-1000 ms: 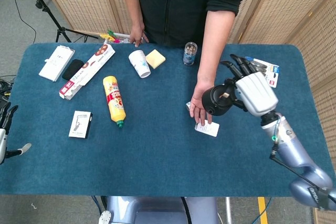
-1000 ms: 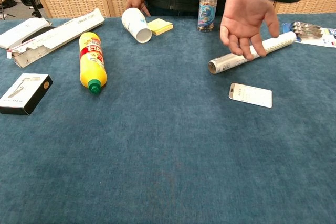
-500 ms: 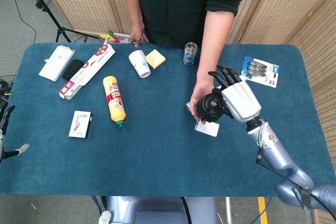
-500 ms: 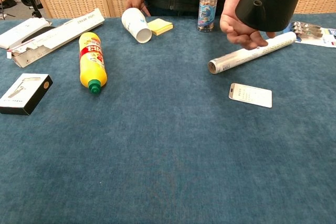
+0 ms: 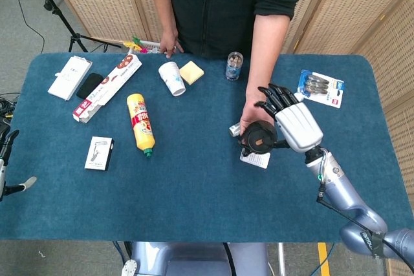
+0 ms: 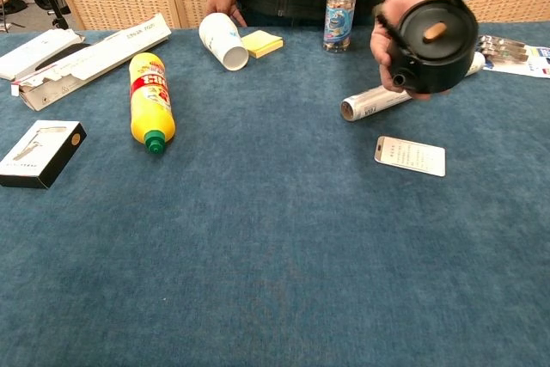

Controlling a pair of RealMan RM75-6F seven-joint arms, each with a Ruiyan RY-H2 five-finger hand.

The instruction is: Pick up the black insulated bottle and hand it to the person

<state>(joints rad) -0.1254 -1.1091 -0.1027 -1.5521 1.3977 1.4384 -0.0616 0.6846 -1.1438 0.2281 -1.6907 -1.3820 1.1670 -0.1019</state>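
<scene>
pickup done; black insulated bottle [image 5: 259, 138] off counter [image 5: 194, 179], held in person's hand, my right hand [image 5: 294, 124] open beside it; release done, I reckon; left hand [image 5: 6, 166] idle, fingers spread

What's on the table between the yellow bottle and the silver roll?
Nothing, just bare blue cloth. The chest view shows it best: the yellow bottle lies left, the silver roll right, with only tablecloth between.

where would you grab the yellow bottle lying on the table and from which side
Grip the yellow bottle around its wide labelled body, coming straight down from above. It lies flat on the table, green cap toward the robot, with open cloth along both long sides for fingers to straddle it. The narrow cap end probably gives a poorer hold.
</scene>
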